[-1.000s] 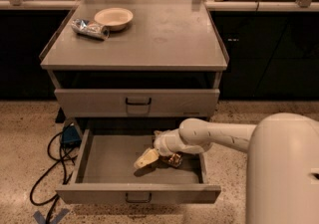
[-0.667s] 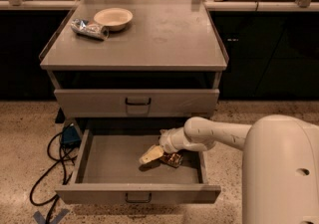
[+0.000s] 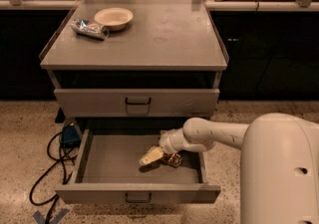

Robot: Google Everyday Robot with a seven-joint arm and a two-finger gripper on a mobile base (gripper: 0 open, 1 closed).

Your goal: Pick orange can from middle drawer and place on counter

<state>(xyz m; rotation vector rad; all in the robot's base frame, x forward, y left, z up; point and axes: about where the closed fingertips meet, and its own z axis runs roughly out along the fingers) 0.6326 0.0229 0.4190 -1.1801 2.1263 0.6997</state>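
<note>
While tool (image 3: 151, 157) hangs inside middle drawer (image 3: 112, 162), orange can (image 3: 173, 159) just beside

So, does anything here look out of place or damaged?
Two things. The orange can in the open middle drawer looks dented and wrinkled; the hand is right beside it. On the counter, a silver-blue can lies on its side next to the bowl.

Hand (image 3: 155, 156): low in the middle drawer (image 3: 107, 166), right of centre, just beside the orange can (image 3: 173, 159).
Drawer floor: you have free room to its left; side walls (image 3: 82, 156) hem you in.
Worktop (image 3: 164, 36): you have free centre and right; bowl (image 3: 113, 18) and lying cylinder (image 3: 89, 28) crowd the far left corner.
</note>
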